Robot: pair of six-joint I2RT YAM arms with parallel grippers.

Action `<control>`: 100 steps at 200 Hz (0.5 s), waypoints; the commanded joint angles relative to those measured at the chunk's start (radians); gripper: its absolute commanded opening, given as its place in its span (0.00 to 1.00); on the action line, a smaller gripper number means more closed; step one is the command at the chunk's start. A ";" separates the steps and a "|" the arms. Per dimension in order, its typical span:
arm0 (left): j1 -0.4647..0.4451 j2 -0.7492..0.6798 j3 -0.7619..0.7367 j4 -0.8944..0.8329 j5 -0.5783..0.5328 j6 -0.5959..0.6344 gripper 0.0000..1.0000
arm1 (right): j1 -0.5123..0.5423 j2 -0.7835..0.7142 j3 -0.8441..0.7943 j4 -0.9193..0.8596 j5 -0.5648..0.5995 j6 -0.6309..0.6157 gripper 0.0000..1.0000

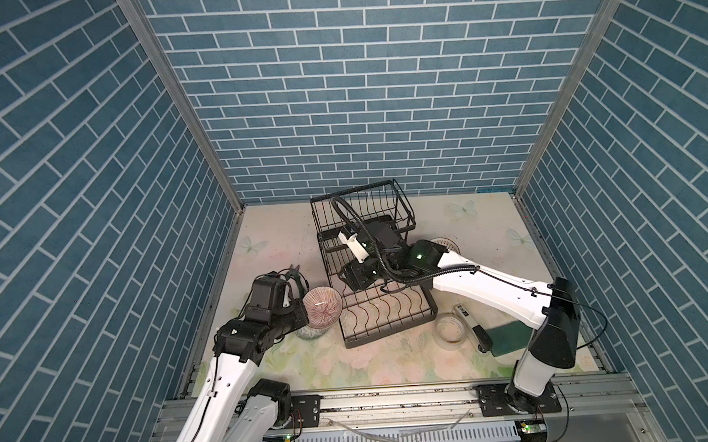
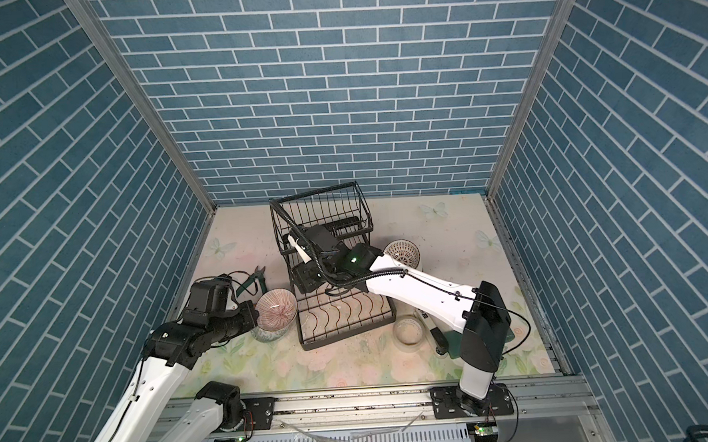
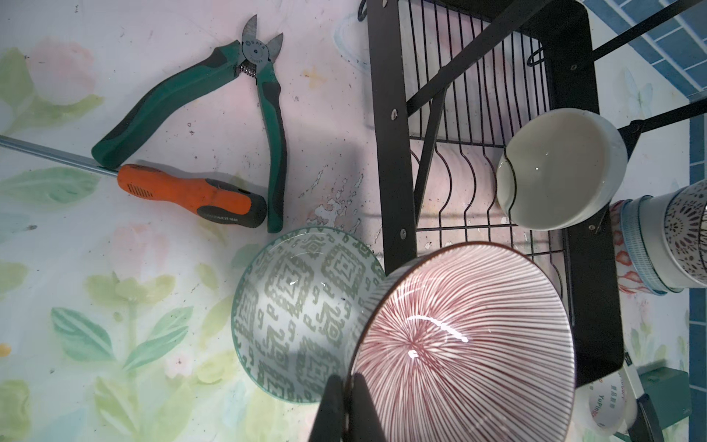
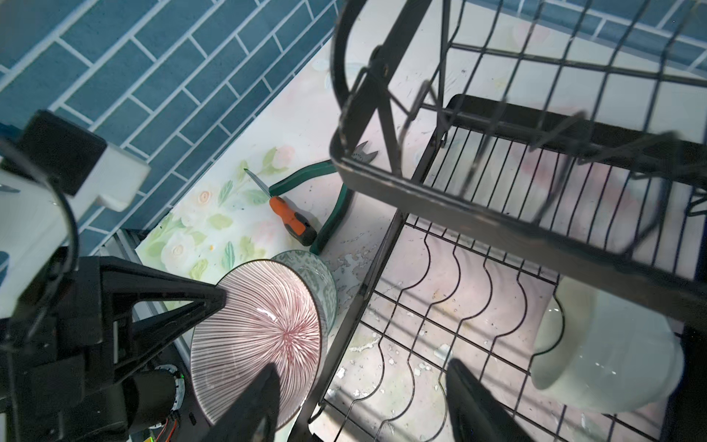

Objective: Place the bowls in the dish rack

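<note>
Striped bowl (image 3: 470, 344) rim in left pincer (image 3: 346, 382) | beside dish rack (image 3: 394, 153) side rail

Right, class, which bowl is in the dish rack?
The plain cream bowl, on its side in the lower tray of the dish rack; the striped bowl is gripped outside it.

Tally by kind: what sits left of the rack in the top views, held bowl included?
Bowls: 2 (striped bowl, green bowl)
Pliers: 1
Screwdriver: 1
Total: 4
</note>
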 commanded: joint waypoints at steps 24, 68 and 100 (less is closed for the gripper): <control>0.001 0.005 -0.001 0.082 0.025 -0.005 0.00 | 0.031 0.088 0.092 -0.120 0.003 0.023 0.64; -0.002 0.022 -0.016 0.104 0.032 -0.006 0.00 | 0.054 0.160 0.141 -0.160 0.057 0.029 0.57; -0.002 0.029 -0.025 0.116 0.033 -0.003 0.00 | 0.065 0.203 0.178 -0.174 0.069 0.033 0.52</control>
